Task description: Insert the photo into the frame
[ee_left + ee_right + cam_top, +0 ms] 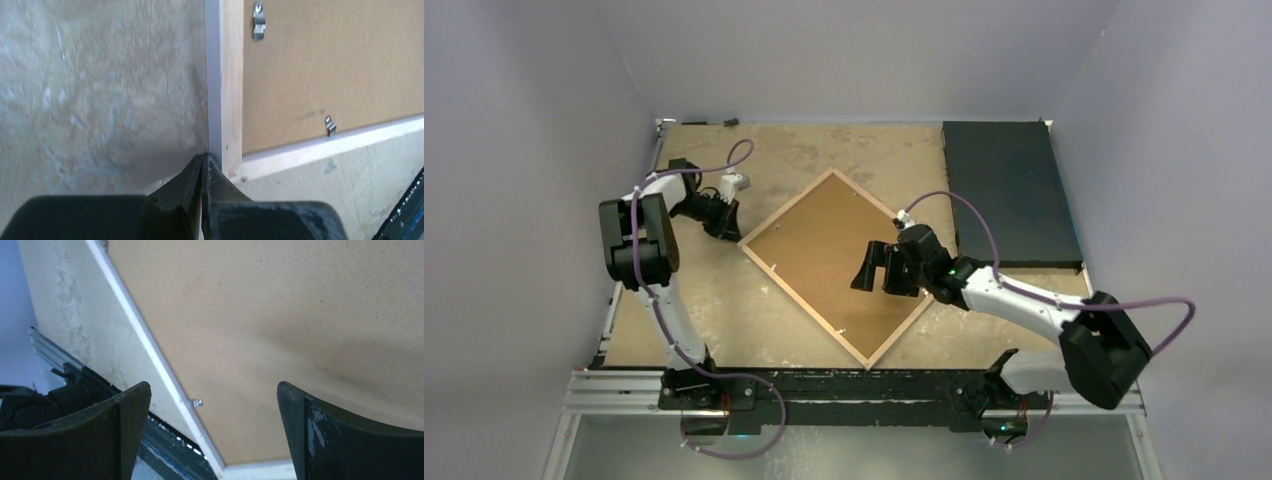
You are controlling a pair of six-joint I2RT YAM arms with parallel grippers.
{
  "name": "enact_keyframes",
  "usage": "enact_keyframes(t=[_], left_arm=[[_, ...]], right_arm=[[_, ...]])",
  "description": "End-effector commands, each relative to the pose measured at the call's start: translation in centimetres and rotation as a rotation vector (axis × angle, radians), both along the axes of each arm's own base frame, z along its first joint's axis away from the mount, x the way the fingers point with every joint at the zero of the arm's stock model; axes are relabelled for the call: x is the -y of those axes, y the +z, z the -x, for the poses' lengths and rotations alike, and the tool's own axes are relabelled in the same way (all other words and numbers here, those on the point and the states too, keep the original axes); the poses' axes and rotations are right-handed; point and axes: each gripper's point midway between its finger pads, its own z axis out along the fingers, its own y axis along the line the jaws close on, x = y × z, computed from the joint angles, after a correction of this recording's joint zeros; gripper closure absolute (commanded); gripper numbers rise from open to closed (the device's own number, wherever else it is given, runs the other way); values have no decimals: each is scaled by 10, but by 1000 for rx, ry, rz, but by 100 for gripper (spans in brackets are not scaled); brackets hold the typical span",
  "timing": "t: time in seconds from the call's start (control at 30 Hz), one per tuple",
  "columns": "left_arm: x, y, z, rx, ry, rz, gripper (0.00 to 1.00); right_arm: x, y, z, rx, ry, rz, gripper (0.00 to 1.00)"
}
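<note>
One table (pixel 714 300), mottled tan. One frame (pixel 786 208), lying back-up mid-table, turned cornerwise: judged light, stiff, pane fragile; best held by its wood rim. One brown backing board (pixel 824 260) seated inside. Photo: unseen, possibly beneath. Right tool (pixel 876 272) spread wide, empty, over the board; left tool (pixel 728 231) pinched shut, empty, at the frame's left corner. Small metal clips (pixel 258 21).

frame (pixel 834 265) lies diagonal in centre; mat (pixel 1009 190) fills far right corner. left gripper (pixel 204 159) at frame's left corner, right gripper (pixel 212 385) over its right half. bare table (pixel 724 310) near left.
</note>
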Motion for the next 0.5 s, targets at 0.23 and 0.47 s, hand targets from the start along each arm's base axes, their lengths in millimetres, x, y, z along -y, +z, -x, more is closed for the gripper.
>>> enact_keyframes(t=[0.23, 0.47], left_arm=[[13, 27, -5, 1, 19, 47, 86], [40, 7, -26, -25, 12, 64, 75]], right_arm=[[76, -9, 56, -106, -104, 120, 1], [84, -38, 76, -171, -130, 93, 1]])
